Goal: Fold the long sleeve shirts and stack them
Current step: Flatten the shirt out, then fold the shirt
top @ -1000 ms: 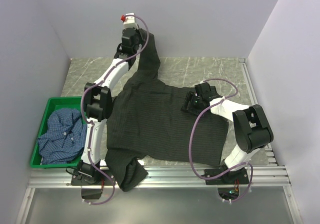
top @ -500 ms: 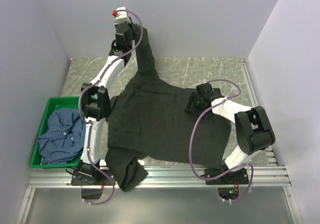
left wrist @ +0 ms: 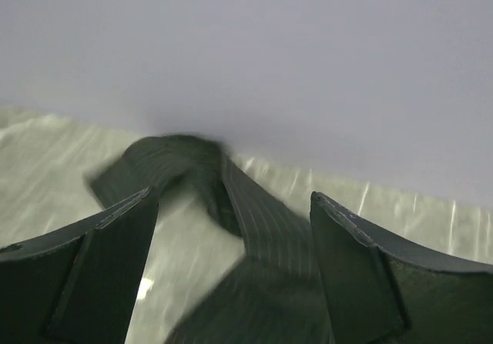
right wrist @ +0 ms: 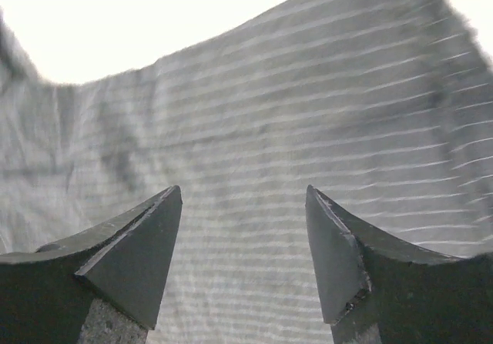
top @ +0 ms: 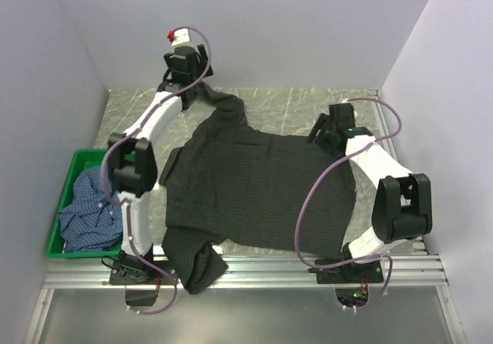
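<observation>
The black pinstriped shirt (top: 254,186) lies spread across the grey marbled table (top: 308,101). Its near sleeve (top: 196,267) hangs over the table's near edge. At near left, the blue checked shirt (top: 88,205) sits crumpled inside a green crate (top: 55,225), apart from the black one. Toward the right, the right gripper (top: 320,132) hangs over the far right edge of the black shirt; its wrist view shows the gripper (right wrist: 243,192) spread wide above pinstriped cloth, with nothing between the fingers. Farthest back, by the wall, the left gripper (top: 192,88) is above the far sleeve (top: 219,105). That sleeve (left wrist: 231,205) lies bunched on the table, blurred in the wrist view. There the left gripper (left wrist: 233,198) is also wide apart and empty.
</observation>
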Action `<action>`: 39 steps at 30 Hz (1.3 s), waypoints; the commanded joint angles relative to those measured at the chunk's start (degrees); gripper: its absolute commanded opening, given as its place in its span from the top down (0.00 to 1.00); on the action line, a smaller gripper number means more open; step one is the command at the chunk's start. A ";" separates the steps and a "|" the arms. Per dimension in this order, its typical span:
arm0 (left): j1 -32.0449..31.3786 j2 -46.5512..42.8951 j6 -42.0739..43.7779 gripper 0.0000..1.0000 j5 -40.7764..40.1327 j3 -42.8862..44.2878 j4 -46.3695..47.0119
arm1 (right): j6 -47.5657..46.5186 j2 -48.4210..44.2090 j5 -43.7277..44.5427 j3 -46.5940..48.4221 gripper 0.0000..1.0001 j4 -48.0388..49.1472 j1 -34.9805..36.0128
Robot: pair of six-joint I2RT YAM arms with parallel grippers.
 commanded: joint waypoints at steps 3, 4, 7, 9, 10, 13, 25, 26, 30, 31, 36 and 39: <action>-0.01 -14.15 -4.30 0.13 3.33 -12.48 -3.90 | 0.99 1.69 -1.25 3.26 0.30 0.57 -5.13; -0.01 -14.85 -3.86 0.12 2.81 -13.47 -3.11 | 1.08 2.21 -1.26 3.62 0.30 0.92 -5.57; -0.01 -12.93 -4.73 0.12 2.89 -11.91 -10.01 | 1.35 4.49 -2.47 4.06 0.33 3.29 -7.41; -0.01 -12.14 -7.26 0.12 4.65 -12.69 -12.67 | 2.22 5.82 -4.14 4.32 0.34 4.61 -7.51; 0.08 -11.52 -8.24 0.12 5.26 -13.48 -14.07 | 2.75 7.30 -5.03 4.41 0.34 5.14 -9.25; 0.34 -11.25 -12.28 0.16 5.80 -18.13 -14.62 | 4.42 10.64 -7.05 5.37 0.37 6.72 -10.14; 3.07 -7.74 -22.39 0.48 5.97 -28.59 -14.53 | 6.79 18.39 -7.76 7.22 0.43 8.48 -10.93; 3.24 -7.83 -22.83 0.52 5.97 -30.34 -14.09 | 6.71 18.57 -7.41 7.14 0.43 8.57 -11.02; 3.95 -8.09 -25.46 0.63 5.71 -34.48 -12.42 | 6.97 19.62 -7.06 7.13 0.43 8.40 -11.72; 4.03 -7.83 -25.91 0.64 5.19 -34.75 -13.29 | 7.06 20.14 -6.97 7.22 0.43 8.31 -11.90; 5.26 -6.86 -28.11 0.73 3.87 -36.59 -15.32 | 8.11 21.20 -7.58 7.84 0.43 8.05 -13.83; 6.93 -7.38 -29.95 0.76 2.81 -38.26 -16.37 | 8.47 22.87 -8.02 9.67 0.43 5.86 -14.71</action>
